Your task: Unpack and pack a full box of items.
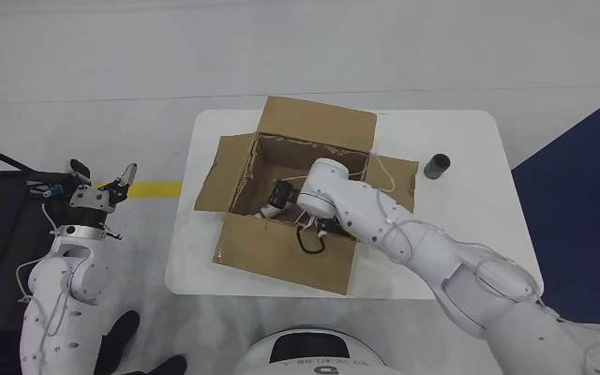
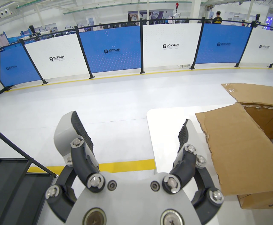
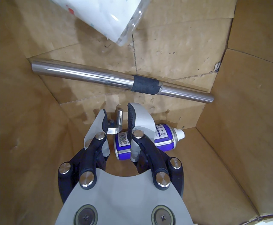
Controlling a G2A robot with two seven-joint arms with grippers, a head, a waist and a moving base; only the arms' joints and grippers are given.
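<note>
From above, a white desk (image 1: 469, 141) carried an open cardboard box (image 1: 281, 248) at its middle, all four flaps folded outward. A small black cylinder (image 1: 436, 166) stood near the desk's far right corner, just off the box's right flap. The right arm reached from the near right side down into the box. The left gripper (image 1: 103, 174) hung over the floor, off the desk's left edge. In the left wrist view, the left gripper (image 2: 132, 132) was spread wide with nothing between its ribbed black pads (image 2: 82, 130). It sat just off a rounded corner of the desk (image 2: 168, 127), with a box flap (image 2: 232, 149) beyond. In the right wrist view, the right gripper (image 3: 117, 116) was low inside the box (image 3: 234, 138), its fingers drawn narrow around a small bent metal bracket (image 3: 116, 125). A slim gap showed beside one pad, and a firm grip could not be confirmed. A blue spray can (image 3: 164, 134) lay on its side on the box floor, partly behind the fingers. Past it lay a long chrome tube (image 3: 85, 74) with a black tape band. A white plastic-wrapped pack (image 3: 102, 15) lay farther on.
</note>
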